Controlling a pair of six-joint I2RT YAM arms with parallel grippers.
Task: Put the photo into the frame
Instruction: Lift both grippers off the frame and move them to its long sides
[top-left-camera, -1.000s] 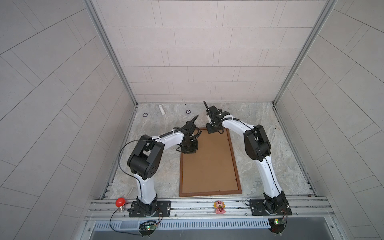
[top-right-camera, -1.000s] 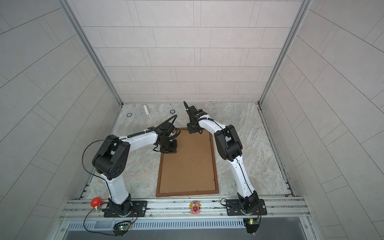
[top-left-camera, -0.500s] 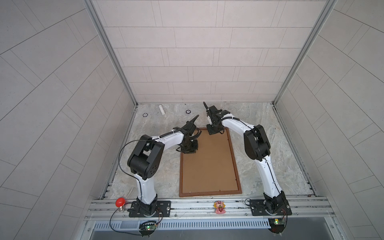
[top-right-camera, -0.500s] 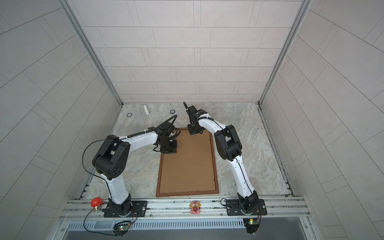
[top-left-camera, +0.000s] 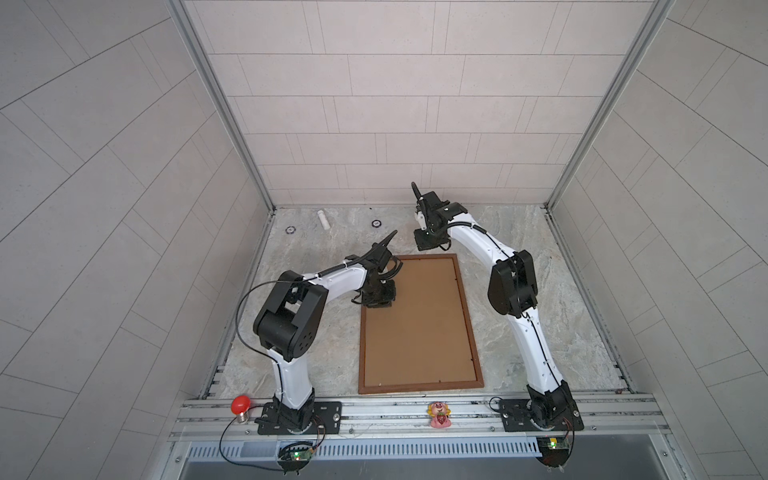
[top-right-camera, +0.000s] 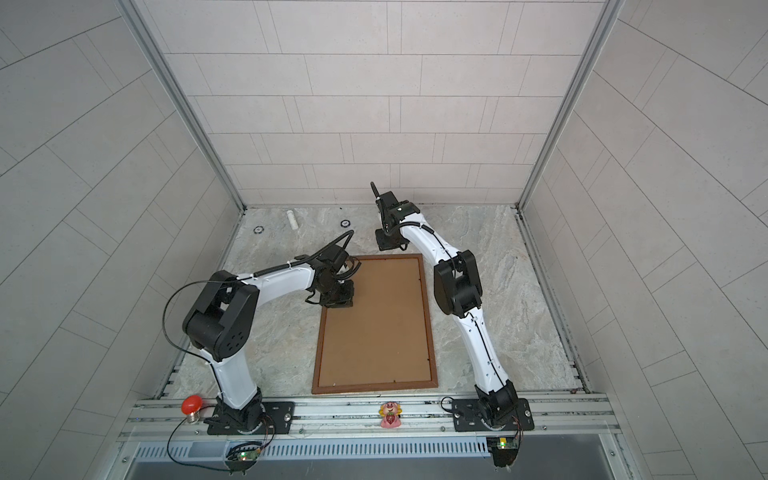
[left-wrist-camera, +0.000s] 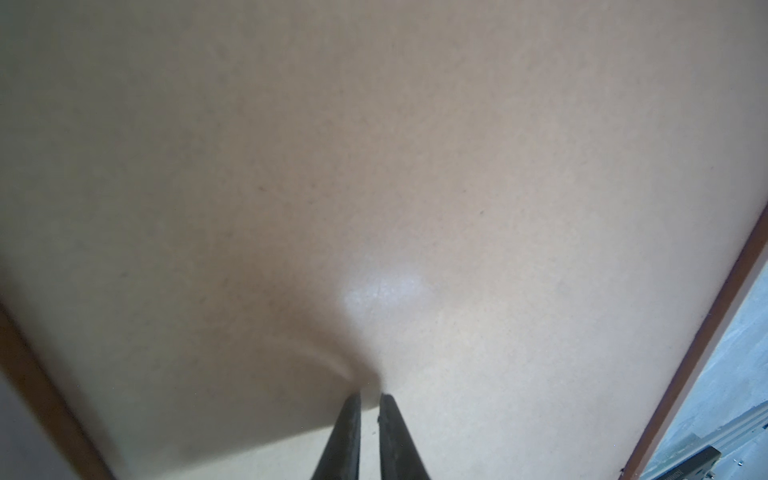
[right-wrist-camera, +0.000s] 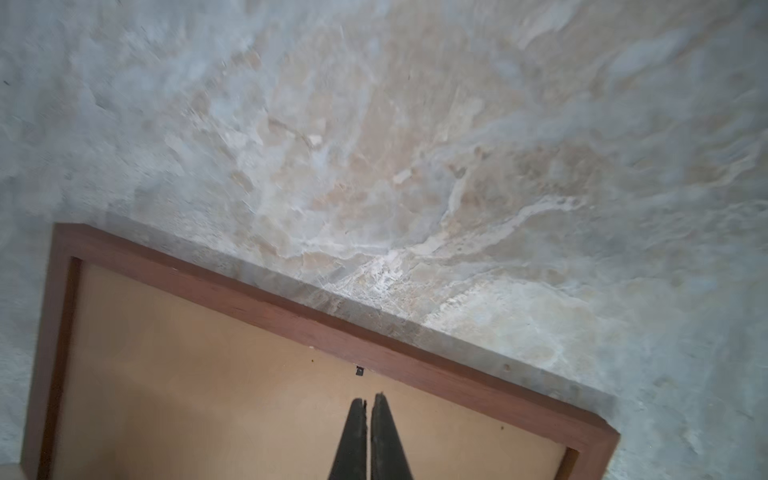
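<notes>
The frame (top-left-camera: 419, 388) (top-right-camera: 374, 388) of thin dark-brown wood lies flat on the stone table, in both top views. A plain brown backing board (top-left-camera: 417, 324) (left-wrist-camera: 374, 166) fills it. The photo is hidden. My left gripper (top-left-camera: 376, 305) (left-wrist-camera: 370, 397) points down at the board near the frame's far left side. Its tips touch the board, with only a slit between them and nothing held. My right gripper (top-left-camera: 432, 248) (right-wrist-camera: 369, 397) is shut and empty over the frame's far rail (right-wrist-camera: 332, 328), above the board (right-wrist-camera: 208, 374).
A small black tab (right-wrist-camera: 359, 370) sits at the far rail's inner edge. A white cylinder (top-left-camera: 323, 219) and two small rings (top-left-camera: 290, 229) (top-left-camera: 376, 223) lie at the back. A red bulb (top-left-camera: 240, 405) and a pink figurine (top-left-camera: 439, 413) stand on the front rail.
</notes>
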